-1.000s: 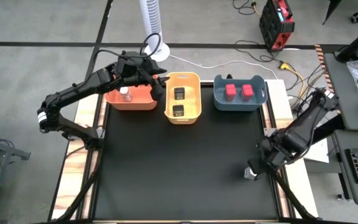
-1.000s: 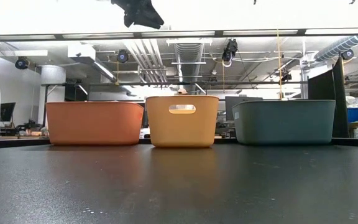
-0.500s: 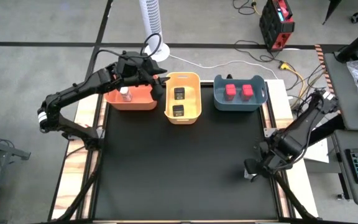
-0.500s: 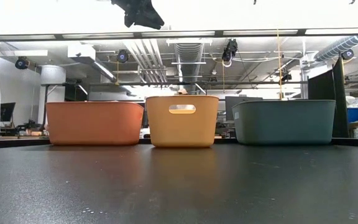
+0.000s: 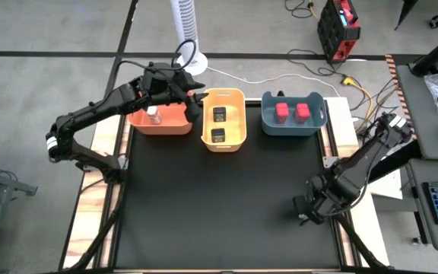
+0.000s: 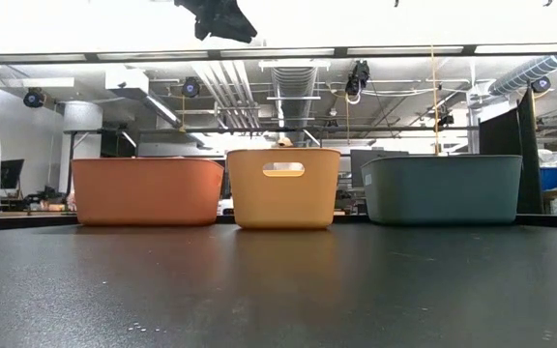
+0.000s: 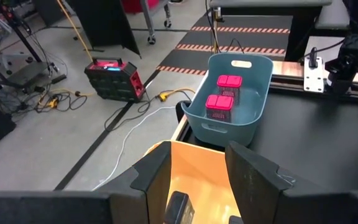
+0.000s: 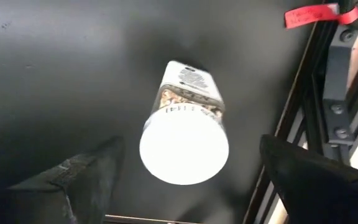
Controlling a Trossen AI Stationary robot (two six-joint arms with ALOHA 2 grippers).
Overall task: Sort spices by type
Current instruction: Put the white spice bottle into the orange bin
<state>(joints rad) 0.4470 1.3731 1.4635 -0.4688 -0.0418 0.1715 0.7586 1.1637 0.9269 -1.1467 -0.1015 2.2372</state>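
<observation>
A clear jar with a white cap (image 8: 184,147) stands on the black table near its right edge, cap toward my right wrist camera. My right gripper (image 5: 303,209) is above it, open wide, one finger (image 8: 73,180) on each side of the jar and apart from it. My left gripper (image 7: 197,180) hangs open over the yellow bin (image 5: 238,95), nothing between its fingers. Another clear jar (image 5: 153,116) sits in the orange bin (image 5: 169,128). Two black boxes (image 5: 219,114) lie in the yellow bin, two red boxes (image 5: 282,111) in the blue bin (image 5: 268,125).
The three bins stand in a row along the table's far edge. The table's metal frame rail (image 8: 337,93) runs close beside the jar on the right, with a red tape tag by it. The middle and near part of the black table (image 5: 219,205) holds nothing.
My right gripper has opened its fingers and shifted a little toward the table's left, staying low over the spot near the right edge. My left arm has kept still over the bins.
</observation>
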